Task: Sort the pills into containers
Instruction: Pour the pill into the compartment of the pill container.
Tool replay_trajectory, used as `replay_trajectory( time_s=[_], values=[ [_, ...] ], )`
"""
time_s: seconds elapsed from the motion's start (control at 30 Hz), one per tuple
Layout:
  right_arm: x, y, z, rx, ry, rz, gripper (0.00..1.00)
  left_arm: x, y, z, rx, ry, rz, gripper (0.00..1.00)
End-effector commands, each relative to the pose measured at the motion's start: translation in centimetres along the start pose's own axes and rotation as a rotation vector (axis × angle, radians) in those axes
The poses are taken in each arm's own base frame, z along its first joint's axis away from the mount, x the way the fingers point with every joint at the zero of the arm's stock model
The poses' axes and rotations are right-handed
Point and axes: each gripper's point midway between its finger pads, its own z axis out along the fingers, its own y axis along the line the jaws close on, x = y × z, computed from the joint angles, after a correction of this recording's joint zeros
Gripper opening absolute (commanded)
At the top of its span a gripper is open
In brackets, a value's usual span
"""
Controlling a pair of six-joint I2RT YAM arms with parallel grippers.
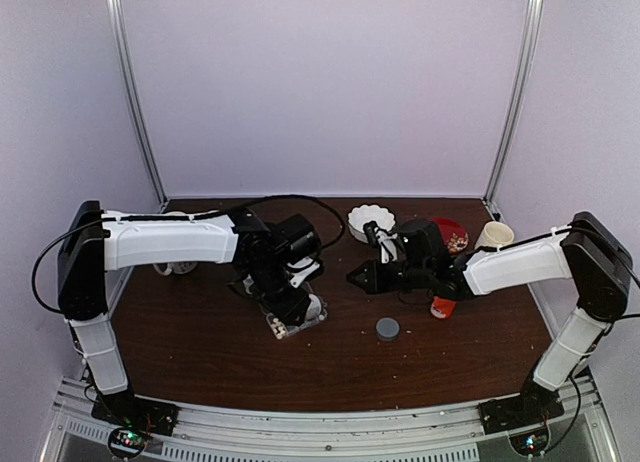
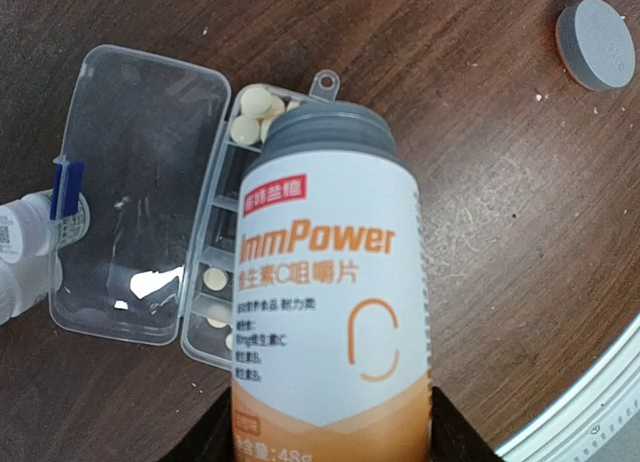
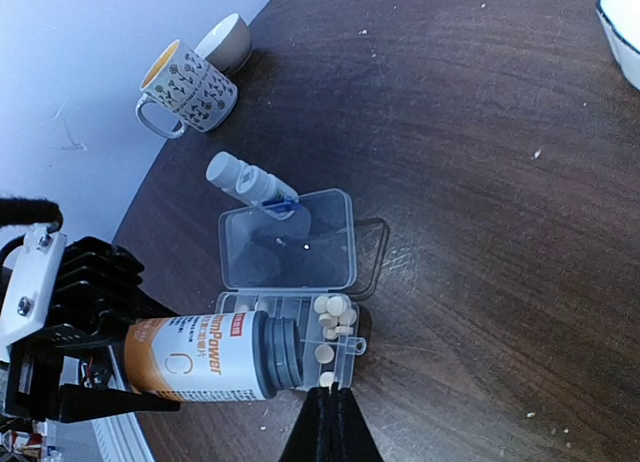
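My left gripper [image 2: 330,434] is shut on a white and orange bottle [image 2: 330,282] with no cap on. It holds the bottle tilted, its grey neck over the clear pill organizer [image 2: 135,182], whose lid lies open flat. Several pale round pills [image 2: 255,104] lie in the end compartments, and single ones show in others [image 2: 215,278]. In the right wrist view the bottle [image 3: 200,357] lies across the organizer [image 3: 290,252], next to the pills [image 3: 332,307]. My right gripper [image 3: 328,400] is shut and empty, its tip off to the right of the organizer. Overhead, both grippers [image 1: 297,304] [image 1: 352,278] are at mid-table, with a gap between them.
A grey cap [image 1: 387,329] lies right of the organizer. Two small white bottles [image 3: 245,177] lie by the lid. A patterned mug [image 3: 190,87] and a bowl [image 3: 230,42] stand far left; a white dish [image 1: 371,220], red bowl [image 1: 452,232], cup [image 1: 494,235] and orange item [image 1: 442,307] on the right.
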Motion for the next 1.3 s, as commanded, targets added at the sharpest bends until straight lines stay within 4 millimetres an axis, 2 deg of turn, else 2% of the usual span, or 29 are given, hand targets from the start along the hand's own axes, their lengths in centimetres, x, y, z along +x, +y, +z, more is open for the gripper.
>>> replay_trajectory(
  time_s=[0.0, 0.37, 0.63, 0.77, 0.87, 1.07, 1.27],
  values=[
    [0.2, 2.0, 0.4, -0.095, 0.011, 0.078, 0.0, -1.3, -0.1, -1.2, 0.008, -0.065, 0.01, 0.0],
    [2.2, 3.8, 2.1, -0.141, 0.138, 0.112, 0.0, -1.2, -0.1, -1.5, 0.008, -0.072, 0.01, 0.0],
    [0.9, 5.6, 2.6, -0.203, 0.125, 0.138, 0.0, -1.2, 0.0, -1.5, 0.002, -0.072, 0.012, 0.0],
    [3.3, 6.1, 4.4, -0.225, 0.213, 0.146, 0.0, -1.4, 0.1, -1.5, -0.004, -0.078, 0.015, 0.0],
    [4.1, 7.0, 4.7, -0.245, 0.238, 0.133, 0.0, -1.6, 0.0, -1.7, -0.003, -0.084, 0.014, 0.0],
    [2.3, 6.6, 3.6, -0.206, 0.19, 0.11, 0.0, -1.6, 0.0, -1.7, -0.002, -0.084, 0.012, 0.0],
    [1.9, 6.8, 3.4, -0.234, 0.155, 0.141, 0.0, -1.7, 0.0, -1.8, 0.0, -0.087, 0.011, 0.0]
  ],
)
